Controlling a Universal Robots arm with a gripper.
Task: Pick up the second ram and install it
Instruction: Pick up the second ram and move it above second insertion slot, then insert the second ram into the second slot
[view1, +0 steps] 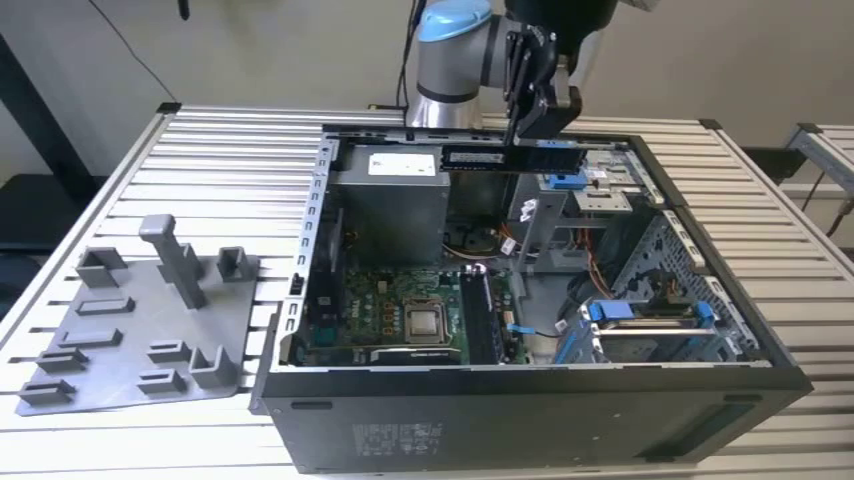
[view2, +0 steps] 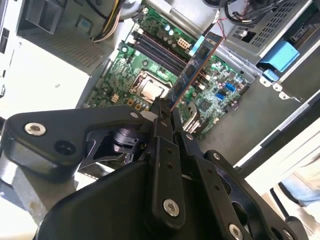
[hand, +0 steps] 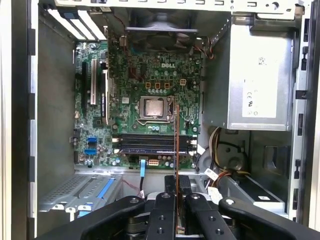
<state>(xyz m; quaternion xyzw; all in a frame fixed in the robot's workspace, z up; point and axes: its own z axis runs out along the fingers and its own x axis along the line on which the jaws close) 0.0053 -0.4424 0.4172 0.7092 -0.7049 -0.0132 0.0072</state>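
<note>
The second ram (view1: 510, 158) hangs level and clear of the walls above the open computer case (view1: 534, 410), its top edge clenched in the gripper (view1: 541, 133), its bottom edge well above the motherboard (view1: 387, 300) and crosswise to the dark memory slots (hand: 150, 143), the case standing on the slatted table (view1: 227, 150).

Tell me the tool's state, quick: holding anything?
The tool is shut on the second ram, above the open computer case.
</note>
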